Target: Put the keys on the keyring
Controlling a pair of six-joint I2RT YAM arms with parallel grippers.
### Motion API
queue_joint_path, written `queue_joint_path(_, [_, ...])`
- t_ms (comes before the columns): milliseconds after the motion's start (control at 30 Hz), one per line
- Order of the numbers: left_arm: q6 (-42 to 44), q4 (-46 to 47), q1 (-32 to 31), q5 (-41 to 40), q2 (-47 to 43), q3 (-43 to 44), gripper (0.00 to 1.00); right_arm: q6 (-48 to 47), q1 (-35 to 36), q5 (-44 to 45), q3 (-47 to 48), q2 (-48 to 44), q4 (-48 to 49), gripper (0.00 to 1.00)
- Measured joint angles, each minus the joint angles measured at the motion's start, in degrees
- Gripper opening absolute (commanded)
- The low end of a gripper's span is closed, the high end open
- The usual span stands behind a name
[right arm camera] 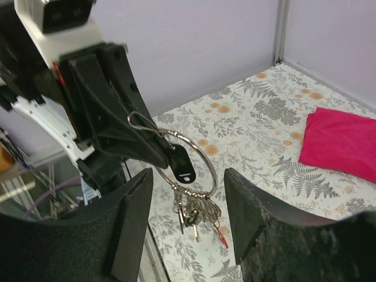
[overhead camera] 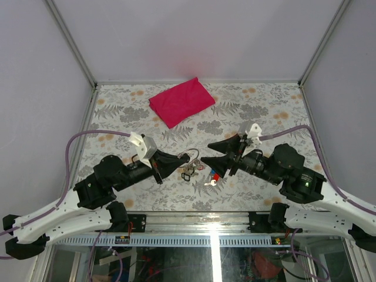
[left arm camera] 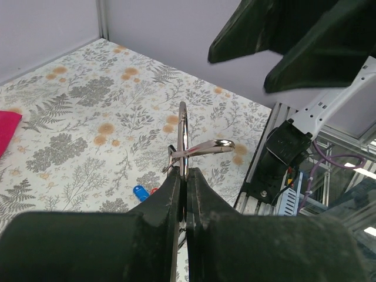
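Thin silver metal keyring held upright above the floral-patterned bench, its wire rim clamped between the closed fingers of the left gripper. A black plastic tag hangs from the ring and a bunch of small black-headed keys lies on the bench far below; a silver clasp projects sideways. Any print on the tag is too small to read. The right gripper faces the ring with its fingers spread wide, holding nothing. The two small silver keys with red and blue plastic heads lie on the bench beneath it.

Bright, even light; soft shadows
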Motion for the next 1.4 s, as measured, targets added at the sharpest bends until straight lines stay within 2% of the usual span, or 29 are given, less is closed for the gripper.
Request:
queue_joint_path(233, [-1.3, 0.5, 0.0, 1.8, -0.3, 0.2, 0.00, -4.7, 0.0, -1.6, -2.3, 2.7, 2.3, 0.57])
queue_joint_path(633, [-2.5, 0.8, 0.0, 3.4, -1.1, 0.6, 0.00, -7.5, 0.0, 0.3, -3.5, 5.5, 7.1, 0.43])
queue_joint_path(733, [-2.7, 1.2, 0.0, 3.6, -1.3, 0.9, 0.00, -8.3, 0.0, 0.3, -3.6, 6.6, 7.2, 0.33])
queue_joint_path(900, [-2.8, 1.7, 0.0, 3.7, -1.4, 1.0, 0.00, -9.7, 0.1, -0.4, -3.7, 7.6, 8.0, 0.00])
queue_joint_path(933, [-2.8, 1.7, 0.0, 3.7, -1.4, 1.0, 0.01, -9.6, 0.1, -0.4, -3.7, 7.6, 8.2, 0.00])
queue_joint_path(967, [-2.8, 1.7, 0.0, 3.7, -1.5, 1.0, 0.05, -9.7, 0.1, -0.5, -3.7, 7.6, 8.5, 0.00])
queue_joint_path(1033, [-2.7, 1.9, 0.0, 3.5, -1.7, 1.0, 0.21, -9.9, 0.1, -0.7, -3.7, 7.6, 8.7, 0.00])
queue_joint_path(1133, [-3.0, 2.1, 0.0, 2.8, -2.3, 1.0, 0.34, -11.7, 0.2, -0.7, -2.2, 7.6, 6.1, 0.00])
queue_joint_path(1233, [-3.1, 2.3, 0.0, 1.5, -3.7, 1.0, 0.39, -14.2, 0.2, 0.3, 1.6, 7.6, 0.0, 0.00])
queue_joint_path(1400, [-2.6, 2.2, 0.0, -1.2, -6.1, 1.3, 0.41, -17.0, 0.1, 2.2, 7.3, 7.6, -7.2, 0.00])
